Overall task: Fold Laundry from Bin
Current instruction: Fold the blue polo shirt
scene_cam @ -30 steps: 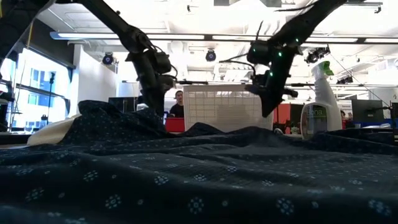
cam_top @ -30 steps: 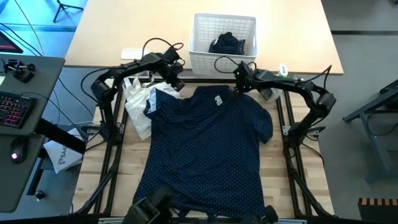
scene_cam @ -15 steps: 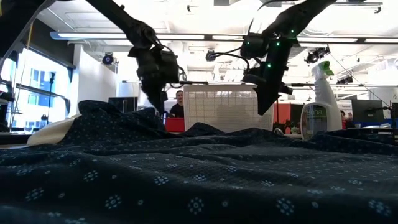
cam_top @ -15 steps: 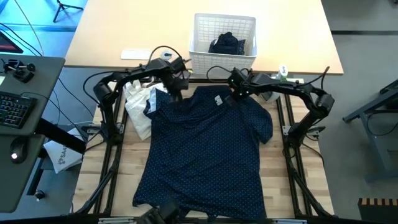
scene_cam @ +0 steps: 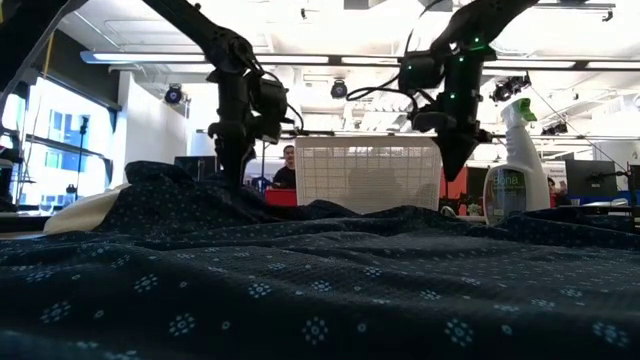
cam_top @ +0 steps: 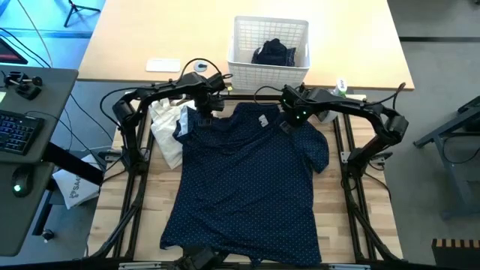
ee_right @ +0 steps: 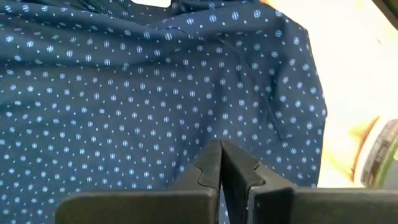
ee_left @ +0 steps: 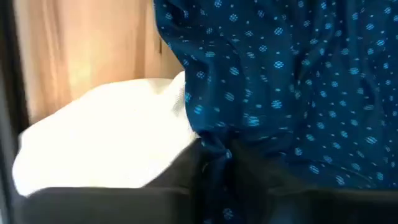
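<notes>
The navy short-sleeved shirt with tiny white dots [cam_top: 247, 180] lies spread flat across the light wooden work table [cam_top: 334, 214], hem toward the near edge and collar toward the far edge, which is how a garment needs to lie before any fold; judging by that, the smoothing stage looks nearly done. At its far shoulders the two arms work symmetrically. The left gripper [cam_top: 207, 109] is down at the shirt's left shoulder, and its wrist view shows a ridge of dotted cloth running between its dark fingers [ee_left: 180, 186], so it seems to be pinching that fold with the jaws nearly together, probably to tug the shoulder outward. Just beside that shoulder lies the cream-white cloth bag [cam_top: 166, 124], partly tucked under the sleeve edge. The right gripper [cam_top: 289, 120] hovers over the right shoulder with its fingers pressed fully together and nothing between them, the fabric lying below the tips. Farther back, on the tan tabletop beyond the frame, stands the white rectangular lattice-sided plastic bin [cam_top: 241, 69], with a plain dark navy garment [cam_top: 273, 53] inside, waiting its turn. A green-labelled spray bottle [scene_cam: 505, 170] stands to the bin's right.
</notes>
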